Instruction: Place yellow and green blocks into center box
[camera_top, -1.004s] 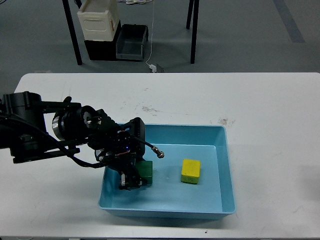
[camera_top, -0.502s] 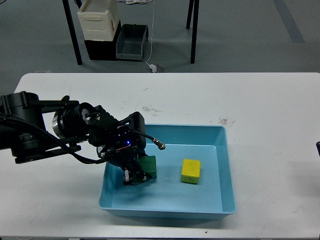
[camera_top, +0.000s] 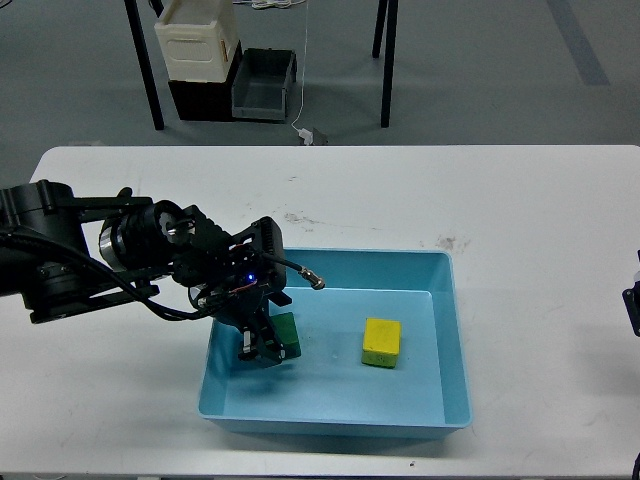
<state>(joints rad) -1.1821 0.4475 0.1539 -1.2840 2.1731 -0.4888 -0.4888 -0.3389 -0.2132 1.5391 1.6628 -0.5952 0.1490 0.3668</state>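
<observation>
The light blue center box (camera_top: 450, 330) sits on the white table. The yellow block (camera_top: 381, 342) lies on the box floor, right of the middle. The green block (camera_top: 287, 333) is at the left side of the box, on the floor. My left gripper (camera_top: 258, 351) reaches down into the box from the left, and its fingers look open around the green block. Only a small dark piece of my right arm (camera_top: 633, 305) shows at the right edge, and its fingers cannot be told apart.
The white table (camera_top: 400, 190) runs all around the box. A loose cable end (camera_top: 316, 283) hangs from my left arm over the box's back left part. Beyond the table, a white bin (camera_top: 197, 42) and black crates stand on the floor beside table legs.
My left gripper and the green block have shifted slightly left and up inside the box, and the block has tilted. A dark piece of my right arm has come in at the right edge.
</observation>
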